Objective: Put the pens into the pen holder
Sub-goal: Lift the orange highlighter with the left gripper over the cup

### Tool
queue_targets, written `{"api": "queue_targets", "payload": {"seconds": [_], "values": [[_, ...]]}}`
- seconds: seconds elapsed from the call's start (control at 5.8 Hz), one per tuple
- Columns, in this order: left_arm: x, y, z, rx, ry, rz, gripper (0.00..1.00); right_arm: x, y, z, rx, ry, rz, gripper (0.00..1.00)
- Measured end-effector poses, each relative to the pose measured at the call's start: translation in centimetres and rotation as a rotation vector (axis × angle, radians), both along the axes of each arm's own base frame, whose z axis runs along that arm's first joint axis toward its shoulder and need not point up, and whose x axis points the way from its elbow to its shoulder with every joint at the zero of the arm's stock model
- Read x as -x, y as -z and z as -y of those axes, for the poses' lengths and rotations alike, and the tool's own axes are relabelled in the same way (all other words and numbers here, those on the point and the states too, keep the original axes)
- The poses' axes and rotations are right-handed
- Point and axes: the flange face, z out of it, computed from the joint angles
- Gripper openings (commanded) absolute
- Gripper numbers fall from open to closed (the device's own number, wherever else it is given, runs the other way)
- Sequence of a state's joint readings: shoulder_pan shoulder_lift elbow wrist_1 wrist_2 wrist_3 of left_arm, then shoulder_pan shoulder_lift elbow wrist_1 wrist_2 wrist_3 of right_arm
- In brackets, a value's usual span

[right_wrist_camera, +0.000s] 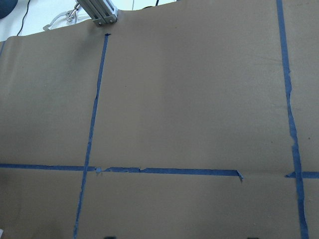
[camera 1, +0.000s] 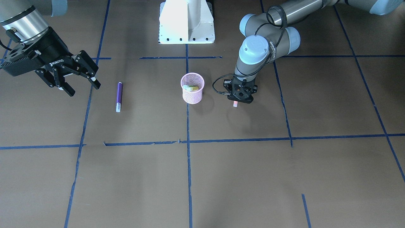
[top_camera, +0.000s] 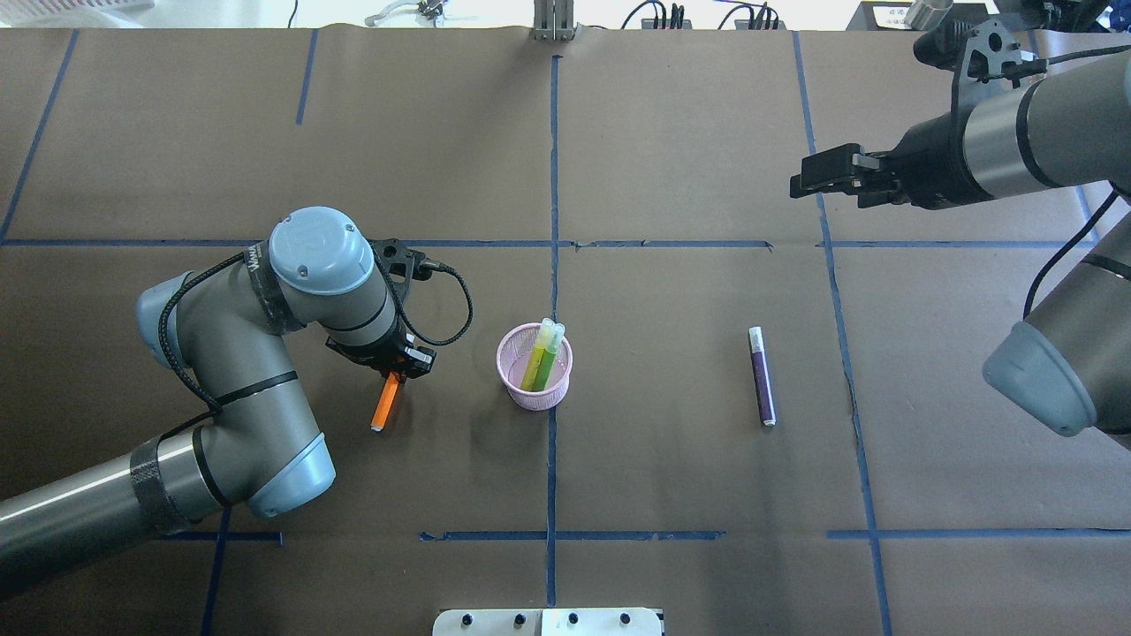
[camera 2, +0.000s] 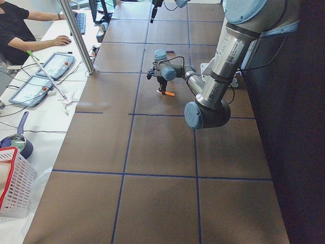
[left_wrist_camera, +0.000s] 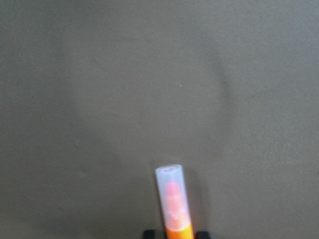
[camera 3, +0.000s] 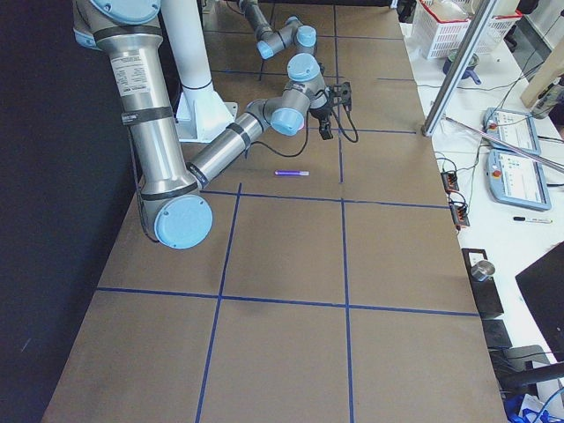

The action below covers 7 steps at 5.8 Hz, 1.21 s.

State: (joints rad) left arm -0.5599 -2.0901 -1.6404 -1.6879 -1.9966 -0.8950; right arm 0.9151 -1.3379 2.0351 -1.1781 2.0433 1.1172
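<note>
Left of centre in the overhead view, the left gripper points down at the table and is clenched on one end of the orange pen. The rest of the pen slants out below it, towards the bottom of the frame. In the left wrist view the pen's clear cap sticks out between the two fingertips over bare brown paper. I cannot tell whether its low end touches the table.

The pink mesh pen holder stands upright at the centre of the overhead view, on the vertical line of blue tape and just to the right of the left gripper. Two greenish pens lean inside it, side by side, with their pale ends above the rim.

The purple pen lies flat on the table right of the holder and well apart from it, roughly parallel to the tape line, with its white end towards the top of the frame.

The right gripper hangs above the table at the upper left of the front-facing view. Its jaws are spread and hold nothing, and it is well apart from the purple pen.
</note>
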Motion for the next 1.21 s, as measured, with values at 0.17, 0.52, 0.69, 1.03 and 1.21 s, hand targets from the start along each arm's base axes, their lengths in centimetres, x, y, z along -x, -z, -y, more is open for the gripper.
{"api": "queue_targets", "payload": {"seconds": [0.17, 0.52, 0.69, 1.03, 1.21], "values": [[1.5, 2.2, 0.8, -0.016, 0.053, -0.051, 0.0, -0.5, 0.0, 0.1, 0.002, -0.005, 0.002, 0.91], [6.4, 9.6, 1.4, -0.135, 0.247, -0.193, 0.0, -1.4, -0.2, 0.2, 0.009, -0.006, 0.008, 0.91], [7.7, 13.0, 0.7, -0.183, 0.355, -0.268, 0.0, -1.6, -0.2, 0.2, 0.01, -0.006, 0.008, 0.91], [5.0, 16.8, -4.1, -0.281, 0.567, -0.396, 0.01, -1.5, -0.5, 0.3, 0.015, -0.006, 0.005, 0.91], [2.5, 16.7, -6.6, -0.315, 0.619, -0.419, 0.05, -1.4, -0.6, 0.3, 0.017, -0.005, 0.004, 0.91]]}}
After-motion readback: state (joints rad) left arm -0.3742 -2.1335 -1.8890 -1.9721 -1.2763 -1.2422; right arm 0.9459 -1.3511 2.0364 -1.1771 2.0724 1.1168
